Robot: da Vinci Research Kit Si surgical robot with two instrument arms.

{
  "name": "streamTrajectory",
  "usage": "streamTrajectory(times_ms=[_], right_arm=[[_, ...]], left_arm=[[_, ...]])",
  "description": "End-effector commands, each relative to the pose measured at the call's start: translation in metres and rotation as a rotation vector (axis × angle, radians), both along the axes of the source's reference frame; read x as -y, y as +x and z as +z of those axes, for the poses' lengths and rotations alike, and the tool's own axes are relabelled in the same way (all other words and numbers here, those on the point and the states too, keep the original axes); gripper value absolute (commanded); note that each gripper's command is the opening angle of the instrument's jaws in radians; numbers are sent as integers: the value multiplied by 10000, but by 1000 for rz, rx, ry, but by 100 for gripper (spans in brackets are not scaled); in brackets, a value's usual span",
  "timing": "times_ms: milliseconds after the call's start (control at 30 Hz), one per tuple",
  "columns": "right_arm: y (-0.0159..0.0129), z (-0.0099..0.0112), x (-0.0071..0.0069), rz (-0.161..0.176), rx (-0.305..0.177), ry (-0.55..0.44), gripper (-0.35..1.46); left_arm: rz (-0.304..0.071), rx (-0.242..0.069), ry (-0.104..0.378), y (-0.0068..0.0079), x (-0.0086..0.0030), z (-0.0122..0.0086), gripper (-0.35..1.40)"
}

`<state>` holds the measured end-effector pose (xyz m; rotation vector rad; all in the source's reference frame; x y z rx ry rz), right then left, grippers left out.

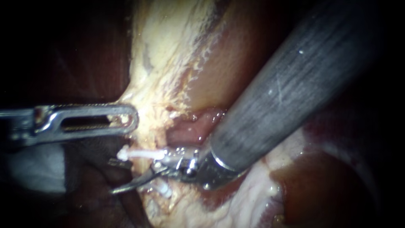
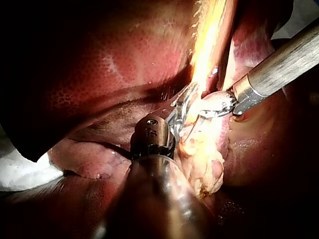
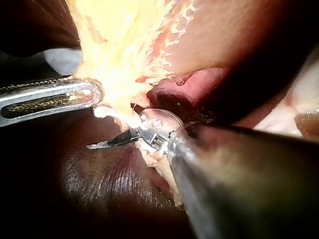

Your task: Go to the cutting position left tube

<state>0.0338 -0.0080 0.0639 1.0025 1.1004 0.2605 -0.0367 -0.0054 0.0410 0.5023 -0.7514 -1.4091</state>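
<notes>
Farthest left, the left instrument [image 1: 133, 119], lying flat, slotted jaws clenched on the edge of the pale fatty tissue [image 1: 160, 63]. Just beyond that tip and off to one side, near it but not touching, a long white clip [image 1: 141, 154] and a shorter second clip [image 1: 163, 189], both sitting on the tube, itself too buried in pale tissue to trace. Then the right instrument [image 1: 139, 175], thick shaft in from the upper right, curved blades parted and gripping nothing, pushed in between the two clips, one clip close on each side of the blades.
</notes>
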Motion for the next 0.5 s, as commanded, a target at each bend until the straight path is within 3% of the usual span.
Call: streamTrajectory(times_ms=[33,500], right_arm=[[0,0,0,1,3,4,133],[1,3,1,1,3,2,133]], left_arm=[[0,1,0,0,0,0,-35],[0,0,0,-1,0,0,-35]])
